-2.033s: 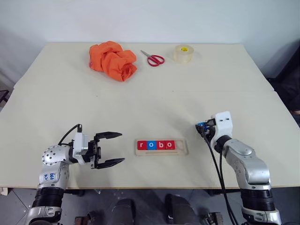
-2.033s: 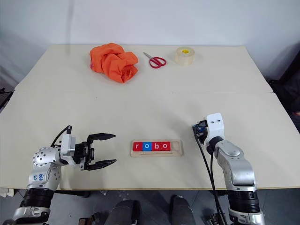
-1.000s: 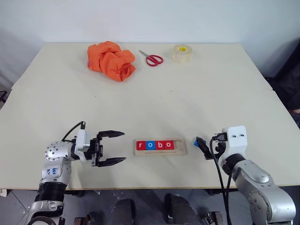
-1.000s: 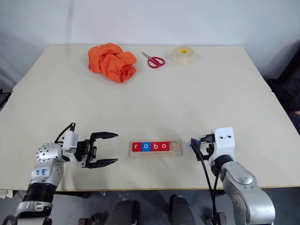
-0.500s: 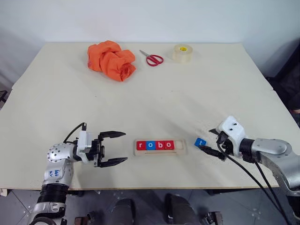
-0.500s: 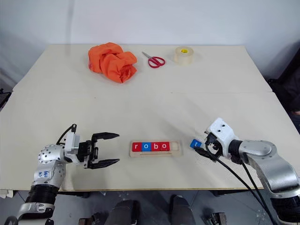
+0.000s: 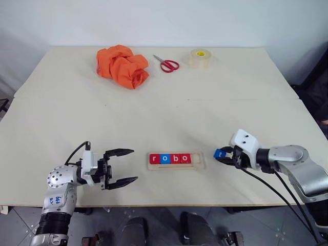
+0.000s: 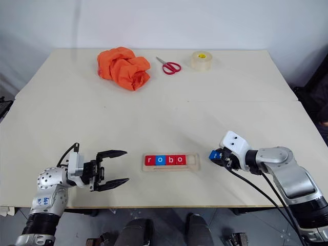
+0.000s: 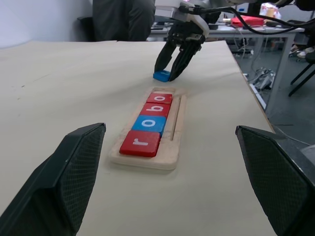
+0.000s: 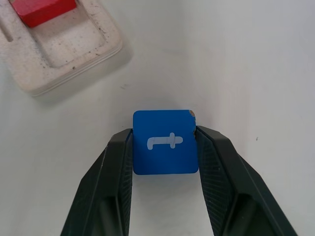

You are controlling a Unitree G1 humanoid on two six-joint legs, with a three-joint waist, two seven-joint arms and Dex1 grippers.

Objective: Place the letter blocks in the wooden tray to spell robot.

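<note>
Blue t block (image 10: pixel 165 141) pinched between right fingers (image 10: pixel 211 167) beside wooden tray (image 7: pixel 201 160), left fingers (image 7: pixel 119 151) wide

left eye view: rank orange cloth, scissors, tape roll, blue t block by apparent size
1. orange cloth
2. scissors and tape roll: look alike, not ranked
3. blue t block, smallest though nearest the camera

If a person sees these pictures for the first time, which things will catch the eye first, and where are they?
The wooden tray near the table's front edge, with red and blue letter blocks reading "robo" and its right end bare. Just right of it, the right gripper is shut on the blue t block, which lies on the table. At the far edge lie a crumpled orange cloth, red scissors and a tape roll.
</note>
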